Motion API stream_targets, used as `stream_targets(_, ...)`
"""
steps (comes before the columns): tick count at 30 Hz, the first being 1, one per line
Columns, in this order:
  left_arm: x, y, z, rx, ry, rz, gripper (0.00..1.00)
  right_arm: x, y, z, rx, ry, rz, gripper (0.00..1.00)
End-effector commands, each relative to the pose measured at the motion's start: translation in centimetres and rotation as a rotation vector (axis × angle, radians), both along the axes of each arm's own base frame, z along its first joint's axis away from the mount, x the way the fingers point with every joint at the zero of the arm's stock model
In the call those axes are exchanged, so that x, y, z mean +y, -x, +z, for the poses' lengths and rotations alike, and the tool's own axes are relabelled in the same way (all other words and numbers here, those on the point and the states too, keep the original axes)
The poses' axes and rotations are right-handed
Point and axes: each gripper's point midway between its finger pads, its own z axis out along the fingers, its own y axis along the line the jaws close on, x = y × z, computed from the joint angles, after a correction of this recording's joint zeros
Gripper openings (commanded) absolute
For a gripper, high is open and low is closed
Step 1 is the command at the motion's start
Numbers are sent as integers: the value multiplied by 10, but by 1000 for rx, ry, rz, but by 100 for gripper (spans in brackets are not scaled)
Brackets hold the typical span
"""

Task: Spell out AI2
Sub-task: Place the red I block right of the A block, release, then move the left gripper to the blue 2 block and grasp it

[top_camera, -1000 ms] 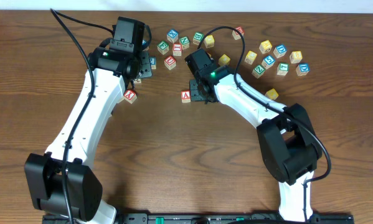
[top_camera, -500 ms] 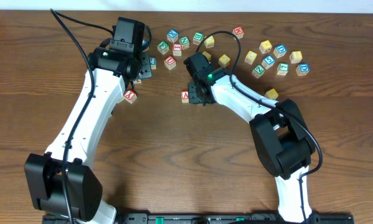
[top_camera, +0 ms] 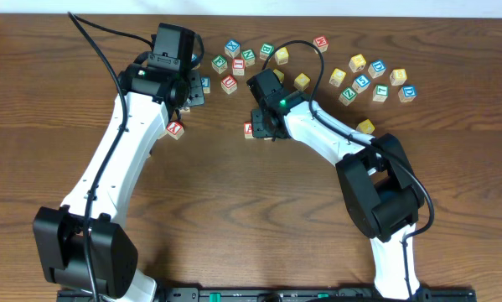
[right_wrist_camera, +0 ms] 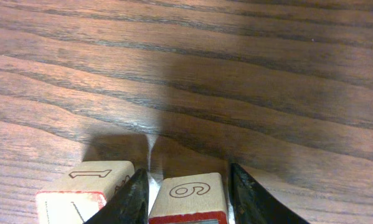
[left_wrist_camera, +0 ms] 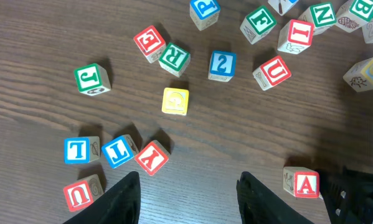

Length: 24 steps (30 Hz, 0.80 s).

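The right gripper clasps a red-framed block (a "6" on its side) just beside the A block; the left gripper hangs partly open.

Your A block, red frame and red letter, sits flat on the surface, face up, well apart from the other two. The blue-framed 2 block lies face up amid the scatter. The red-framed I block lies face up, slightly turned, near it.

The 2 block lies between the R block and the U block, the I block beyond.
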Motion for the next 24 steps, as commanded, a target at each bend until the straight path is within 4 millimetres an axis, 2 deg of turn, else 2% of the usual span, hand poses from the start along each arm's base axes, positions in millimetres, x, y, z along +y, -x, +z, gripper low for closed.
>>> stream_targets(1,2,-3,7,-16,3,11,50,6,-16,31,-61,-35,1,37)
stream_targets(6,2,-3,7,-16,3,11,50,-1,-36,67,-127,-69,-30,38)
stream_targets(11,2,-5,9,-27,6,11,50,-23,-50,92,-150,-112,-100,42)
stream_targets(14,1,-10,12,-49,11,11,50,-36,-50,97,-109,-162,-125,40)
stream_targets(19,-3,-25,13,-99,21,8,50,-61,-48,91,-59,-150,-165,39)
stream_targets(20,-4,-28,12,-106,23,8,50,-67,-48,89,-54,-133,-177,40)
stream_targets(21,-5,-32,10,-114,25,7,54,-72,-47,88,-50,-120,-187,46)
stream_targets(24,-7,-43,5,-134,30,7,57,-79,-48,87,-44,-110,-202,56)
